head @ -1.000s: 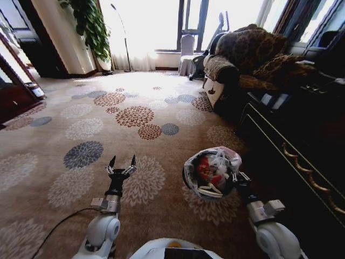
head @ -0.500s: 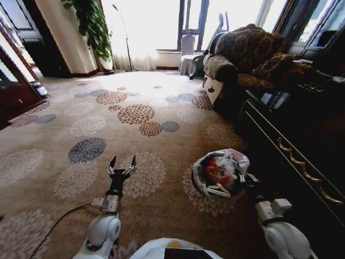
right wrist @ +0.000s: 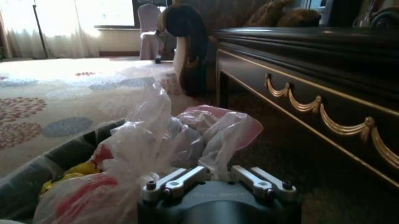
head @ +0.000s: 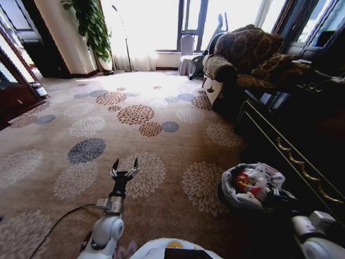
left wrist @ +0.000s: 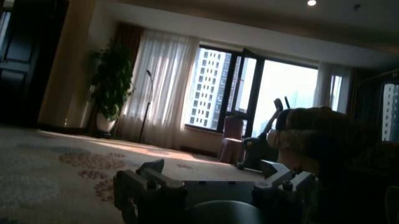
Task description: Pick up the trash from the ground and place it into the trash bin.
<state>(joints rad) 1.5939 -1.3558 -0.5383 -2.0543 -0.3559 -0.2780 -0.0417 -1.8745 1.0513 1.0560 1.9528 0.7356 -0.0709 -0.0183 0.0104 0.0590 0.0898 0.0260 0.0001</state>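
Observation:
The trash bin (head: pixel 229 193), a small round dark bin lined with a bunched whitish plastic bag, stands on the carpet at the lower right, close to the dark cabinet. Trash (head: pixel 245 181) in red and white lies inside it; red and yellow pieces (right wrist: pixel 59 184) show through the bag (right wrist: pixel 187 135) in the right wrist view. My right gripper (head: pixel 278 197) is at the bin's near right rim, shut on the bag, whose plastic rises between the fingers (right wrist: pixel 181 179). My left gripper (head: pixel 124 168) hovers open over the flowered carpet, holding nothing, well left of the bin.
A long dark cabinet (head: pixel 302 162) with gold handles runs along the right side, next to the bin. A brown sofa (head: pixel 242 54) stands behind it, a potted plant (head: pixel 89 21) at the back left. A black cable (head: pixel 54 226) trails on the carpet near my left arm.
The bin and my right gripper have shifted together to the right and nearer to me, toward the cabinet. The left arm has barely moved.

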